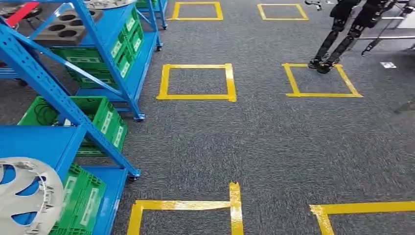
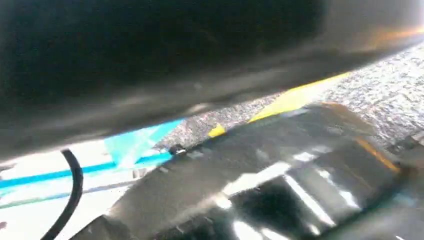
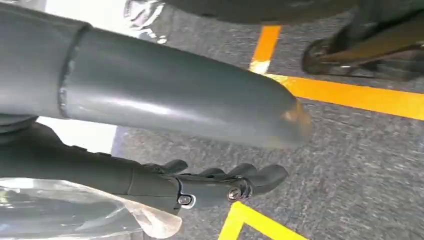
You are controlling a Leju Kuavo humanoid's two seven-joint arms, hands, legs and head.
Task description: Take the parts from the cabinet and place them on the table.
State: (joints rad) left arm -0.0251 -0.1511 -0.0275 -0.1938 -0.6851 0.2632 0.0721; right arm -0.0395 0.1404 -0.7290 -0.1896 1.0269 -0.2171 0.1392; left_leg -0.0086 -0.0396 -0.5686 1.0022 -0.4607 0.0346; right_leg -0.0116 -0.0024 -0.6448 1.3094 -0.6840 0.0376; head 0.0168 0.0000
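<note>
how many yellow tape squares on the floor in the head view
6: two far, two mid-floor, two nearest, cut off by the frame. More may lie outside view.

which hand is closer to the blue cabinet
Left, probably. The blue cabinet stands on the robot's left, and its blue frame shows close in the blurred left wrist view. The right hand hangs over grey carpet and yellow tape.
</note>
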